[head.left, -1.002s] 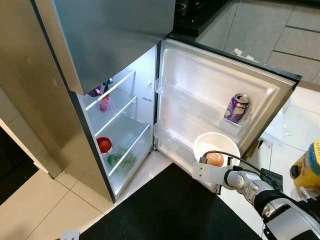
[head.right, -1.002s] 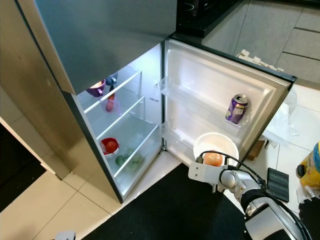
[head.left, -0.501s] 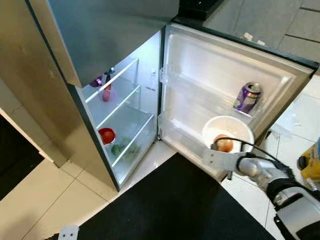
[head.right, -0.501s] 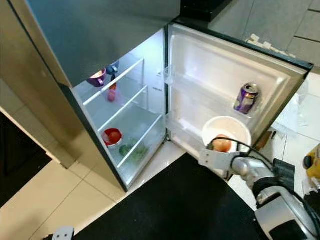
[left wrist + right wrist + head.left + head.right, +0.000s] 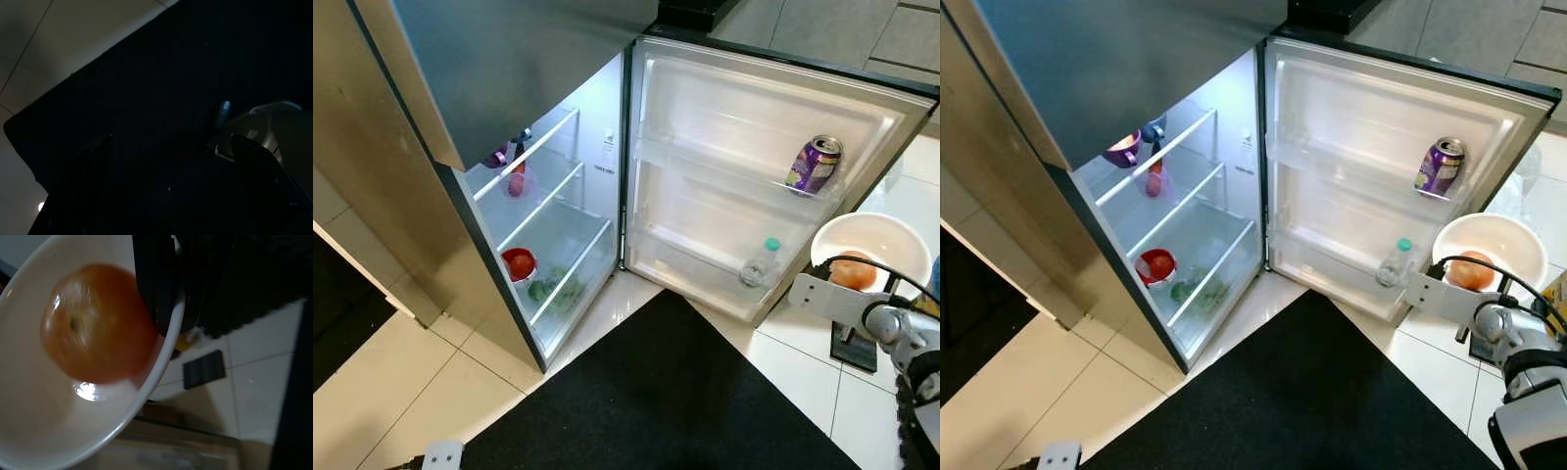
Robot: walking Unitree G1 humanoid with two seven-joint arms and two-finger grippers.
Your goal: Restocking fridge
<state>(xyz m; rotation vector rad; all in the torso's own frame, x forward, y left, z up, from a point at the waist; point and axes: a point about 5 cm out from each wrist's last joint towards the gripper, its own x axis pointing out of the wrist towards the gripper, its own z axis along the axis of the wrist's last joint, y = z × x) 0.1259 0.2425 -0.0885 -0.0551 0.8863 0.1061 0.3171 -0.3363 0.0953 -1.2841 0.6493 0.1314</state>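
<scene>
One white bowl [image 5: 1513, 240] holding an orange fruit [image 5: 98, 323] hangs pinched in my right pincer [image 5: 168, 308] beside the open fridge door [image 5: 754, 147].

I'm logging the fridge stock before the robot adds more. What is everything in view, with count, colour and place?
Fridge: one, steel, door open.
Can: one, purple, upper door shelf.
Bottle: one, clear with green cap, lower door shelf.
Red bowl: one, lower inside shelf.
Greens: some, bottom drawer.
Purple cup: one, top inside shelf.
White bowl: one, holds an orange fruit.
Mat: one, black, floor.
Right tool: clamped on the white bowl's rim.
</scene>
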